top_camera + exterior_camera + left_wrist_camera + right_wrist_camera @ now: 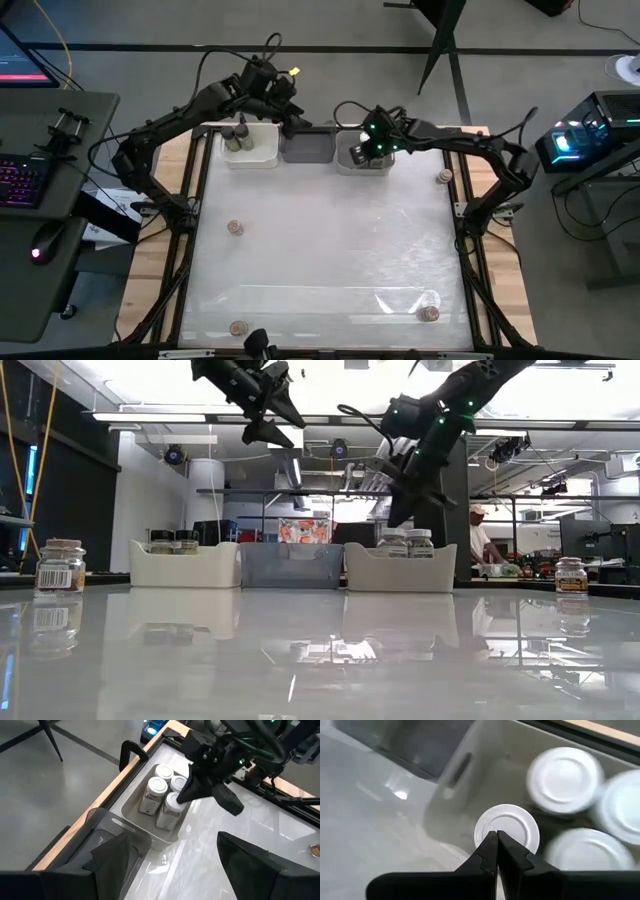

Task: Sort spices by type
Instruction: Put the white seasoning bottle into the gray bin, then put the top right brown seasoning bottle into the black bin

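Right-hand bin's white-capped jar point(506, 834) apparently under right gripper point(497, 836).

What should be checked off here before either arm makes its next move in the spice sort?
1. Right pincer empty: ok, shut with nothing between its fingers, above the white-capped jars.
2. White-capped jars grouped: ok, four stand together in the right-hand bin.
3. Left pincer ready: ok, open and empty, raised near the grey middle bin.
4. Dark-capped jars grouped: ok, two in the left-hand bin.
5. Grey middle bin filled: not ok, no jars visible inside.
6. Table cleared of brown-capped jars: not ok, four remain out on the table.
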You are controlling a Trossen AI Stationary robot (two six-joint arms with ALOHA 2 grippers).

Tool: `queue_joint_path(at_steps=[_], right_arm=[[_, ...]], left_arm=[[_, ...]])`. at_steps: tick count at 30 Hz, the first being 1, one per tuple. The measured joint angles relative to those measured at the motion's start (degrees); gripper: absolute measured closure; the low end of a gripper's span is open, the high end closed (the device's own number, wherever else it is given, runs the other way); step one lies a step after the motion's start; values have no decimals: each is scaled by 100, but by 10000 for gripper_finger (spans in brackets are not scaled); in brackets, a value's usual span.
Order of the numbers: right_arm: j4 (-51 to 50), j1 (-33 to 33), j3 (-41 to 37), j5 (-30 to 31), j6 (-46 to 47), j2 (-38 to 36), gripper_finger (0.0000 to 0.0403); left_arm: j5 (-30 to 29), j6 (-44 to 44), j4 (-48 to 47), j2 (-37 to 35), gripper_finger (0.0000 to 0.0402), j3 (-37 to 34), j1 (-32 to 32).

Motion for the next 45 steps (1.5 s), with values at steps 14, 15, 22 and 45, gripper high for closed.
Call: queue_joint_path(at_steps=[14, 15, 22, 45], right_arm=[[-46, -4, 327, 475, 562, -62, 403], [54, 10, 327, 474, 564, -115, 403], [520, -187, 343, 290, 531, -98, 403], [1070, -85, 336, -355, -377, -101, 403]], left_arm=[[4, 156, -39, 2, 119, 0, 15], [4, 181, -73, 2, 119, 0, 15], [366, 623, -258, -87, 119, 0, 50], [1565, 155, -1200, -712, 119, -6, -212]])
